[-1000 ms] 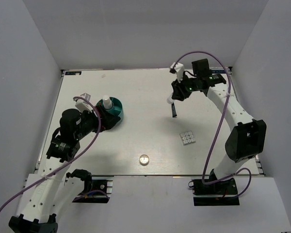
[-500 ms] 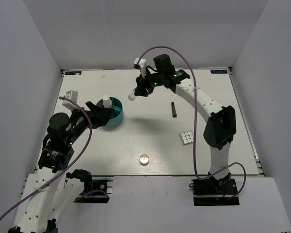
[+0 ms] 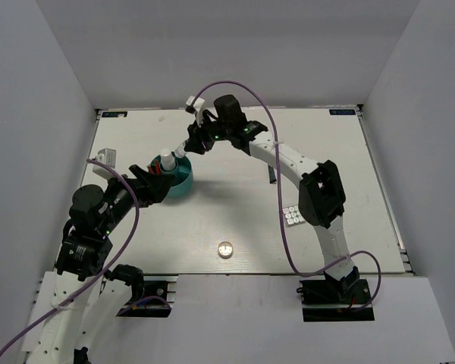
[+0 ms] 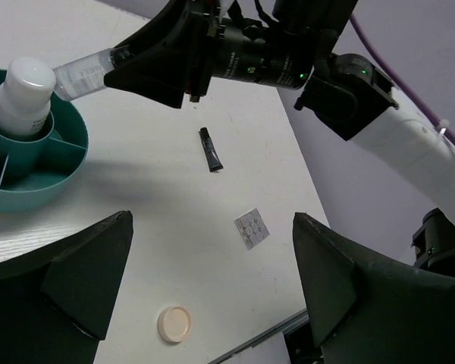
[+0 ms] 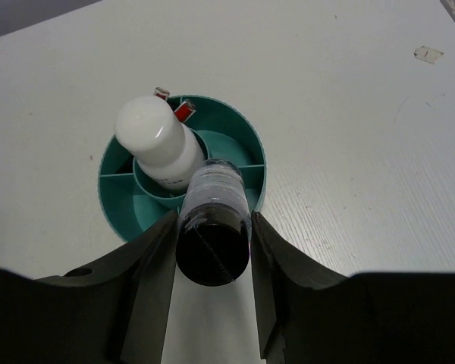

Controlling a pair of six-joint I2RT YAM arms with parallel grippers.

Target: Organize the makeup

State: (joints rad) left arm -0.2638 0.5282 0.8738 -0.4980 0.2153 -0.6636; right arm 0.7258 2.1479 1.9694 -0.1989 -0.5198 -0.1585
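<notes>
My right gripper [image 5: 212, 218] is shut on a small clear-walled bottle [image 5: 215, 189] and holds it tilted just above the far right rim of the teal holder [image 5: 255, 164]. A white bottle [image 5: 155, 140] stands in the holder's centre cup, and two red pencil ends [image 5: 183, 111] stick up to the left of it. From above, the right gripper [image 3: 194, 144] hovers at the holder's [image 3: 183, 180] far right. My left gripper [image 3: 149, 184] is open and empty at the holder's left. The black tube [image 4: 210, 149], grey palette [image 4: 252, 228] and round jar [image 4: 174, 324] lie on the table.
White walls enclose the white table [image 3: 235, 220] on three sides. The right arm [image 3: 288, 161] stretches across the table's far half, partly over the black tube [image 3: 271, 177]. The palette [image 3: 292, 215] and jar [image 3: 226, 248] lie toward the near edge.
The right arm swung left from the far right, carrying the bottle to just over the teal holder. The black tube stayed on the table. The left arm drew back slightly.
</notes>
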